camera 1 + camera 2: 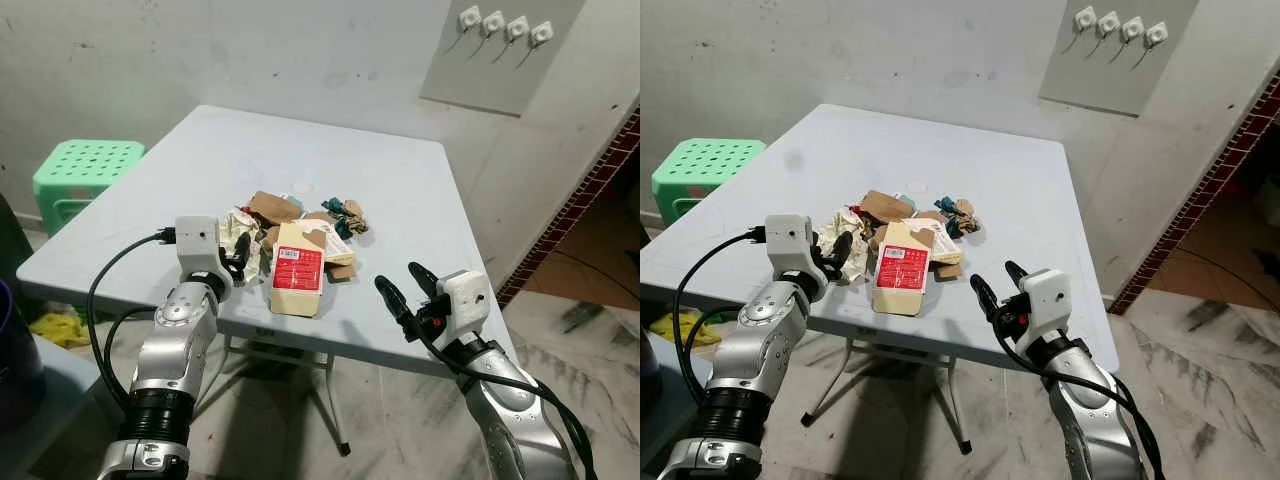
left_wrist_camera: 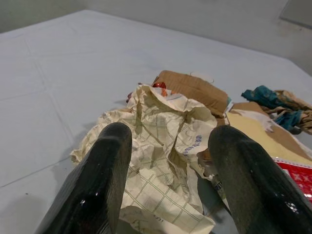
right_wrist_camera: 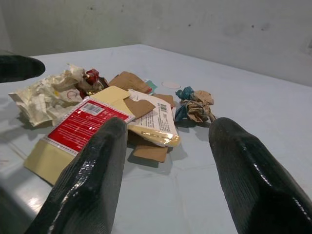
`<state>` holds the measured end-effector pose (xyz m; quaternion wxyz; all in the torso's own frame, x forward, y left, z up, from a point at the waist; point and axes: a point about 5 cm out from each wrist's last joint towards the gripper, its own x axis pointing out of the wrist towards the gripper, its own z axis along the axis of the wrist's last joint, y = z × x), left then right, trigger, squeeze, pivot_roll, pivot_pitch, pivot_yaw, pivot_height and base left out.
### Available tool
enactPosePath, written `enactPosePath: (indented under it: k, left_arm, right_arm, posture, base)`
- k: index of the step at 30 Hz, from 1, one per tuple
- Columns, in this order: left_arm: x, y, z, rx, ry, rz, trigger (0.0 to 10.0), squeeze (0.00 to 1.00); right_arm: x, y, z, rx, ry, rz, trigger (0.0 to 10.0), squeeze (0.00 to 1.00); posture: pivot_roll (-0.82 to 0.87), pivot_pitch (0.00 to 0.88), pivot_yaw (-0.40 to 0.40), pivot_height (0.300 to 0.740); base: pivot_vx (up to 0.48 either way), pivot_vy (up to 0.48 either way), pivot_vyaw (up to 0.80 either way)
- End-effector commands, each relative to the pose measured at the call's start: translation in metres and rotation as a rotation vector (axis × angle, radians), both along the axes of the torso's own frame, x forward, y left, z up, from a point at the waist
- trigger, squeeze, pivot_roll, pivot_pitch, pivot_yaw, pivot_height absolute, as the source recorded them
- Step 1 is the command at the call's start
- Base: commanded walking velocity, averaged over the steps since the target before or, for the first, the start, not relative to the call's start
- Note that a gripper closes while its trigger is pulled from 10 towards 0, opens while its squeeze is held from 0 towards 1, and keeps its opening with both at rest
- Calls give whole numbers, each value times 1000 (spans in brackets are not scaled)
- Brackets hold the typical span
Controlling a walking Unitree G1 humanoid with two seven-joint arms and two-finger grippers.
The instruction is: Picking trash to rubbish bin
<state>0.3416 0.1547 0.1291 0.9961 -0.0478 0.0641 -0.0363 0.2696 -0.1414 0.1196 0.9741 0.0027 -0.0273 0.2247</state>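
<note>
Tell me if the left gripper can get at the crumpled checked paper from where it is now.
Probably yes. The left gripper is open at the table's near edge, its fingers pointing at the crumpled checked paper with nothing between. The red-labelled carton lies beside the paper, not across the approach.

Left gripper [image 1: 238, 254] raised forward, fingers spread apart. Right gripper [image 1: 403, 287] also raised, fingers spread. Both arms bent, reaching forward.

Grey folding table [image 1: 420, 190], trash pile [image 1: 300, 245] near its front edge
</note>
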Motion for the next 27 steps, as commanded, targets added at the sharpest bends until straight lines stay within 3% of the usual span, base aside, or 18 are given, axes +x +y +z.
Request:
enactPosePath:
  k: [1,8,22,27]
  left_arm:
    - [3,-5,4,8,-11,-24,10000,0]
    - [2,-9,5,-21,-17,-65,10000,0]
    - [4,-10,5,-26,-12,-81,10000,0]
    - [4,-10,5,-27,-13,-81,10000,0]
  right_arm:
    - [2,-2,4,-3,-7,0,10000,0]
    - [3,-1,4,5,-15,-9,10000,0]
    - [1,3,4,17,-17,-10,10000,0]
    - [1,3,4,21,-17,-10,10000,0]
  posture:
    - [-18,0,-124,740]
    - [-18,0,-120,740]
    - [-21,0,-113,740]
    - [-21,0,-112,740]
  base:
    - [0,0,0]
    - [0,0,0]
    - [0,457,0]
    - [0,146,0]
